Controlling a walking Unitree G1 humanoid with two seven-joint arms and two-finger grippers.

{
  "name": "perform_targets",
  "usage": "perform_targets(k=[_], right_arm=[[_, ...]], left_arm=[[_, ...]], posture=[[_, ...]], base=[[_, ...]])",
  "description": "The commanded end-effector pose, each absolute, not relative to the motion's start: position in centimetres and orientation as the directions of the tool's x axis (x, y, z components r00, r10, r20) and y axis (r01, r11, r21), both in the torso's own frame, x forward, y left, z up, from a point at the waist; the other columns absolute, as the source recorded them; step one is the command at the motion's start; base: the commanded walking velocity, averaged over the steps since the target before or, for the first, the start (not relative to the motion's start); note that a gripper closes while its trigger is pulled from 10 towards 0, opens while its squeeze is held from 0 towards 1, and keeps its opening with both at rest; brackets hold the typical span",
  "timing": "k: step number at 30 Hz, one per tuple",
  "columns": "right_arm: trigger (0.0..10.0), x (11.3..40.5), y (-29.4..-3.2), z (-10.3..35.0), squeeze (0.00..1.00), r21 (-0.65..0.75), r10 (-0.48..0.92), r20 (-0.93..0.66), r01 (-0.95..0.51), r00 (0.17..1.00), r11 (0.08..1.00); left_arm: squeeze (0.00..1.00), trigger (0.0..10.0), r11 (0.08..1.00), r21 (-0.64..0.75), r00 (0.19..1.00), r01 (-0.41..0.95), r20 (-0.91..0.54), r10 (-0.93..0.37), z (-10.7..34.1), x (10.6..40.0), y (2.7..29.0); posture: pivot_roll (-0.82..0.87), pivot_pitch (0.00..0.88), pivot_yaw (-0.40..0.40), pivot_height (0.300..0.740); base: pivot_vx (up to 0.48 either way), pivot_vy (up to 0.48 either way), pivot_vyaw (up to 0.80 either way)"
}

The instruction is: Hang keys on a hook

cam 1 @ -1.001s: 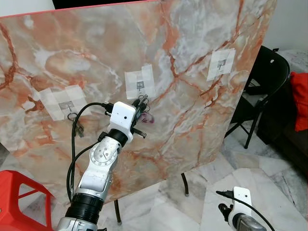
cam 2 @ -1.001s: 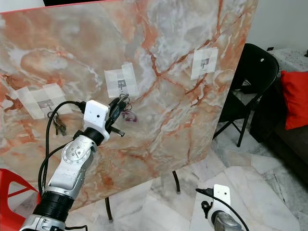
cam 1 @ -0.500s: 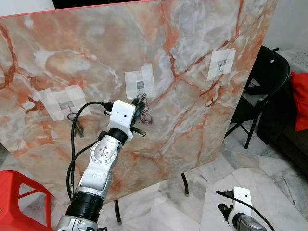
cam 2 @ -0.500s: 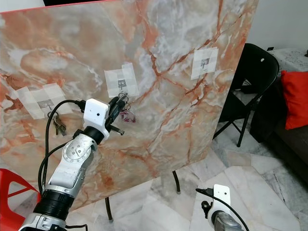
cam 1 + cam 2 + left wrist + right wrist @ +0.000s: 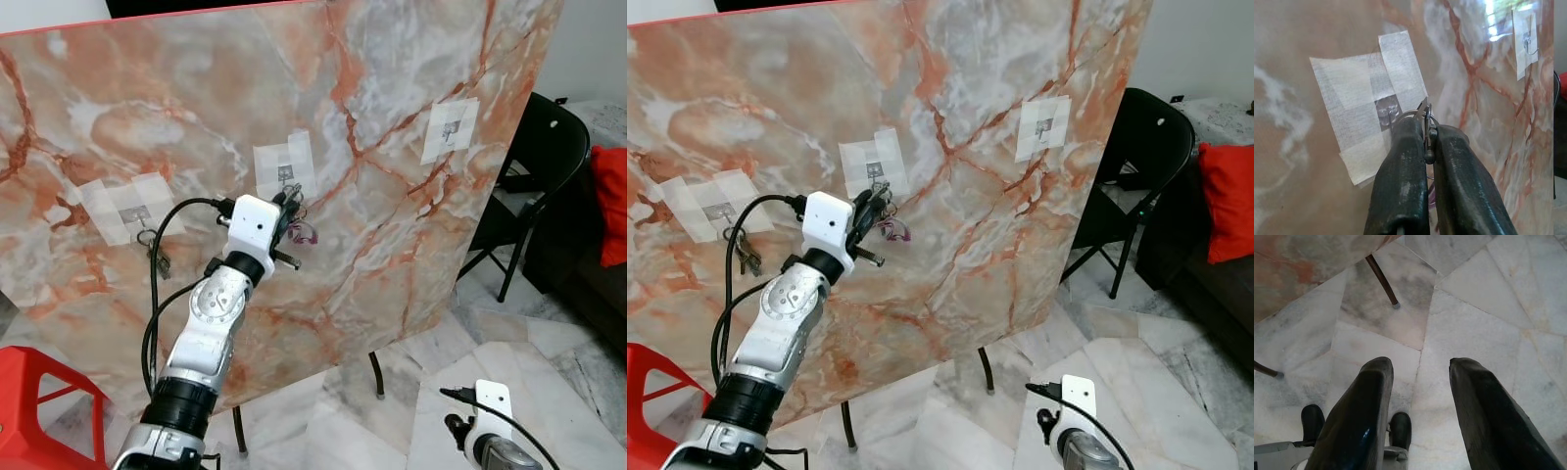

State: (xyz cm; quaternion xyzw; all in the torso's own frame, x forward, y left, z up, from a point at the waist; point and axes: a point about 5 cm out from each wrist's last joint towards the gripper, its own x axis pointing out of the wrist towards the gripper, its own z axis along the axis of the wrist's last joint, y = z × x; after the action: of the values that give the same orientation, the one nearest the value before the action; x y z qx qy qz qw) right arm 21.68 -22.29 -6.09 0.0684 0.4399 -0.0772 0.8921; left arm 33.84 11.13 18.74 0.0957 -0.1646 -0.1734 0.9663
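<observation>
Your left gripper [image 5: 1426,147] has its black fingers pinched on the silver ring of the keys [image 5: 1424,117], held right at the small metal hook [image 5: 1387,111] taped to the upright orange-veined marble board [image 5: 392,196]. Your right gripper [image 5: 1418,396] hangs spread and empty over the pale tiled floor [image 5: 1488,289].

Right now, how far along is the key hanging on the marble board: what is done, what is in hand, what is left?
Done: one dark key bunch already hangs from the leftmost taped hook. In hand: the left gripper, shut on the metal key ring, holds it right at the middle taped hook. Left: whether the ring is over that hook is unclear; the gripper has not let go. The right gripper hangs open above the floor.
</observation>
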Motion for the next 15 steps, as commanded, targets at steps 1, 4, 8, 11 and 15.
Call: perform_targets(k=[1, 4, 8, 11, 15], right_arm=[[10.0, 21.87, -22.22, -6.0, 0.0, 0.059, -0.078, -0.795, 0.204, 0.602, 0.977], [10.0, 21.85, -22.23, -6.01, 0.0, 0.059, -0.078, -0.795, 0.205, 0.601, 0.977], [10.0, 21.83, -22.22, -6.02, 0.0, 0.059, -0.078, -0.795, 0.204, 0.601, 0.977], [10.0, 21.82, -22.22, -6.03, 0.0, 0.058, -0.077, -0.795, 0.203, 0.601, 0.977], [10.0, 21.8, -22.22, -6.04, 0.0, 0.058, -0.078, -0.796, 0.203, 0.601, 0.978]], left_arm=[[0.0, 10.0, 0.919, 0.258, 0.878, 0.297, 0.304, -0.369, 19.19, 34.0, 11.0], [0.0, 10.0, 0.92, 0.258, 0.878, 0.295, 0.306, -0.367, 19.24, 34.06, 11.02], [0.0, 10.0, 0.919, 0.258, 0.877, 0.296, 0.307, -0.369, 19.26, 34.16, 10.98], [0.0, 10.0, 0.919, 0.259, 0.877, 0.298, 0.306, -0.371, 19.26, 34.19, 10.92], [0.0, 10.0, 0.917, 0.259, 0.875, 0.302, 0.308, -0.375, 19.27, 34.26, 10.73]], posture=[[0.04, 0.0, -0.001, 0.74], [0.04, 0.0, 0.0, 0.74], [0.04, 0.0, 0.0, 0.74], [0.04, 0.0, 0.0, 0.74], [0.04, 0.0, 0.0, 0.74]], base=[[0.0, 0.0, 0.0], [0.0, 0.0, 0.0], [0.0, 0.0, 0.0], [0.0, 0.0, 0.0], [0.0, 0.0, 0.0]])
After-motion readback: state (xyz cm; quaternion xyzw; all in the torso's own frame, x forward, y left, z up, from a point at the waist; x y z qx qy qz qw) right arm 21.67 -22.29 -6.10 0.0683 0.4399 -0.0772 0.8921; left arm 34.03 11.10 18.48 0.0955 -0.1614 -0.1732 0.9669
